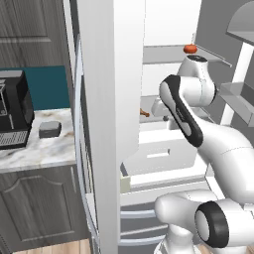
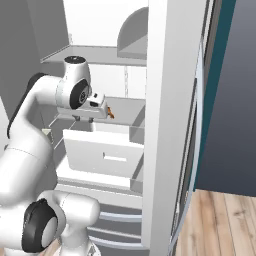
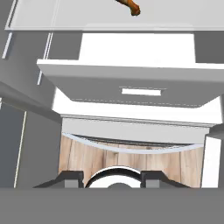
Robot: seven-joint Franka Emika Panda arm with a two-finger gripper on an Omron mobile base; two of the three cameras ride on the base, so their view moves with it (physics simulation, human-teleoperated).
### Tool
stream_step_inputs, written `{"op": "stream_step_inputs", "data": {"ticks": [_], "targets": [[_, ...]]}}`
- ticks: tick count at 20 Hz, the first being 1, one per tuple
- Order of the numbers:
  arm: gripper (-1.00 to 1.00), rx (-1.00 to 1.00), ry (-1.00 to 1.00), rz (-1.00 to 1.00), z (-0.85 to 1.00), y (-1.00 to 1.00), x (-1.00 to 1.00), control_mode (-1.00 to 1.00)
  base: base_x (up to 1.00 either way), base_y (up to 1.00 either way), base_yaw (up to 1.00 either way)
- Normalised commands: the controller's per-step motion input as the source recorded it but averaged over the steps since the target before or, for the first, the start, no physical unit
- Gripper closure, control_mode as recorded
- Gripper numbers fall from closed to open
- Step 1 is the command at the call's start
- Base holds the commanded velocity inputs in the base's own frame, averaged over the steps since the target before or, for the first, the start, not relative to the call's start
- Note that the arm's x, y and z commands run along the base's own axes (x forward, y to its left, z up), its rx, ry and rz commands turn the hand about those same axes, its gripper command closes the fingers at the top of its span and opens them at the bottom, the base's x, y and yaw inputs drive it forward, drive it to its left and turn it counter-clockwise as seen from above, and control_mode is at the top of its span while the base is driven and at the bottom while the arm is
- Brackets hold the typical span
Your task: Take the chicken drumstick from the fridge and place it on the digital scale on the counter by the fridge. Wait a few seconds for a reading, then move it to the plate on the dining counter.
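Fridge (image 1: 106, 99) is seen with doors open, white interior and a pulled-out drawer (image 1: 161, 154) exposed. The arm is reached into the fridge, with the hand (image 2: 96, 106) at shelf height above the drawer. Chicken drumstick (image 1: 144, 113) is seen as a small orange-brown piece just beside the hand, on or just over the grey shelf (image 2: 127, 107); contact with the shelf cannot be told. In the right base view the drumstick (image 2: 110, 113) pokes out at the hand's front edge. In the hand view it (image 3: 131, 6) sits at the top edge, well apart from the dark fingertips (image 3: 72, 178) at the bottom, which stand parted with nothing between them. How wide the hand is open, and whether anything is gripped, cannot be told for sure; no grip on the drumstick is shown. A round red fruit (image 1: 189, 48) sits on an upper shelf. Digital scale (image 1: 49, 129) lies on the marble counter (image 1: 34, 149) left of the fridge, beside a black coffee machine (image 1: 14, 109). Wood floor (image 2: 220, 220) is seen below.
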Motion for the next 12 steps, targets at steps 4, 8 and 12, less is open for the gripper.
{"op": "stream_step_inputs", "data": {"ticks": [4,8,12], "targets": [[-1.0,0.0,0.0,0.0,-0.02,0.0,-0.02,-1.0,0.0,0.0,0.0],[-1.0,0.0,-0.17,0.12,-0.14,-0.16,0.01,-1.0,0.0,0.0,0.0],[-1.0,0.0,-0.25,0.18,-0.13,-0.2,0.22,-1.0,0.0,0.0,0.0]]}}
